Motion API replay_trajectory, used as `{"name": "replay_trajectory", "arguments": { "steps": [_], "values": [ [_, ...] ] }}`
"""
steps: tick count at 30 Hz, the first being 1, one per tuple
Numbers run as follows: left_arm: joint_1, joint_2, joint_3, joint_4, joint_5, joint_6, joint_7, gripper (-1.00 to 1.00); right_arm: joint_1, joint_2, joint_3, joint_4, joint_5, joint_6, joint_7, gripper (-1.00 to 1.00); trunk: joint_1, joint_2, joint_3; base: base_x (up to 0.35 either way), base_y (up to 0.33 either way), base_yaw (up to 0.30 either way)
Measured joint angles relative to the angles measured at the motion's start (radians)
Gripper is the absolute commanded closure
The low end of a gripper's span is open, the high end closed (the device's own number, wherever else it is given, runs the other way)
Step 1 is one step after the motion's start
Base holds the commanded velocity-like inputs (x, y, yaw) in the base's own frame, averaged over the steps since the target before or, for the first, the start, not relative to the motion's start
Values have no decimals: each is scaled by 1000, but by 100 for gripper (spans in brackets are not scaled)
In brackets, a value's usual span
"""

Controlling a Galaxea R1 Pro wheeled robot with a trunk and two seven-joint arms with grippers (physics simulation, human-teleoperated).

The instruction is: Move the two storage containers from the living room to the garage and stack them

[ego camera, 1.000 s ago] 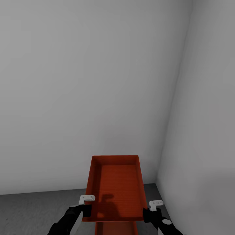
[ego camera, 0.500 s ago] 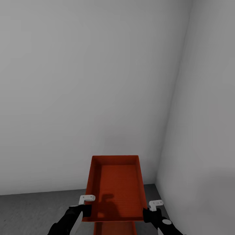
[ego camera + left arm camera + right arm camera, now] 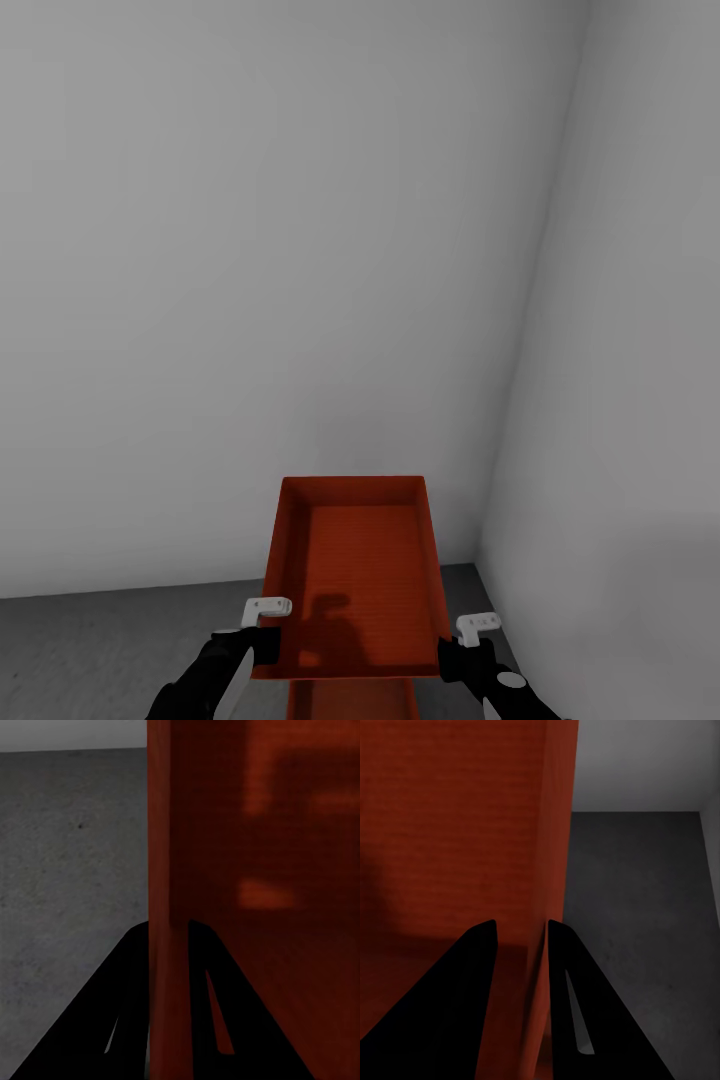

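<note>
Held between both grippers: upper storage container [image 3: 355,570], with left gripper [image 3: 262,628] on its left wall and right gripper [image 3: 470,640] on its right wall. Directly under it, partly hidden, second storage container [image 3: 355,698]. Below both, the floor [image 3: 100,640]. Behind, back wall [image 3: 280,280]; to the right, side wall [image 3: 640,400], meeting in a corner.

Both storage containers, the upper container [image 3: 352,570] and the lower container [image 3: 350,700], are plain rust-red. Walls [image 3: 280,250] are flat white-grey, the floor [image 3: 110,640] mottled dark grey concrete, arms black with white gripper bits.
</note>
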Motion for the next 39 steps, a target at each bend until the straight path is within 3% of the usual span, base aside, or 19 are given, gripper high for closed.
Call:
{"name": "replay_trajectory", "arguments": {
  "steps": [8, 39],
  "values": [
    [0, 0, 1, 0, -1, 0, 0, 100, 0, 0, 0, 0, 1, 0, 0, 100, 0, 0, -3, 0, 0, 0],
    [0, -1, 4, 0, -4, 0, -1, 100, 0, 0, 0, 0, 0, 0, 0, 100, 0, 1, -52, 0, 0, 0]
  ]
}}
